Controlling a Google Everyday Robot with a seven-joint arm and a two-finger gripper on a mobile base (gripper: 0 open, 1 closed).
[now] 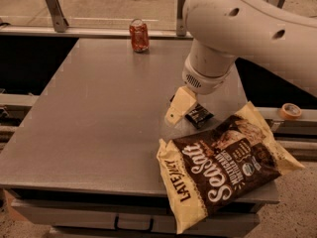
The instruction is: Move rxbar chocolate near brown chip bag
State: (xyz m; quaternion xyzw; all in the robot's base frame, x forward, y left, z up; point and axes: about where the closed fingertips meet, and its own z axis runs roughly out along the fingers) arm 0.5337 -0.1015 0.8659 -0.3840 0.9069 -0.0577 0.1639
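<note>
- Grey tabletop (99, 113) fills most of your view. A red can (139, 35) stands well apart at its far edge, and a metal rail runs behind it.
- Your brown chip bag (223, 170) lies flat at the near right corner, with its lower end hanging over the table's front edge.
- You will find the rxbar chocolate (199, 116) just beside the bag's upper left edge. It is close enough that the placing step looks nearly or fully done.
- Your gripper (182, 108) sits right at the bar's left side, under the big white arm (247, 29).
- You cannot tell whether that gripper clamps the bar or has let it go. Only one cream-coloured side of it shows, and the rest is behind the wrist.
- Judging from this, your next move calls for lifting straight up so nothing drags the bar away or snags the bag.
- You cannot tell whether the bar touches the bag or lies flat on the table, because the gripper hides its left end.
</note>
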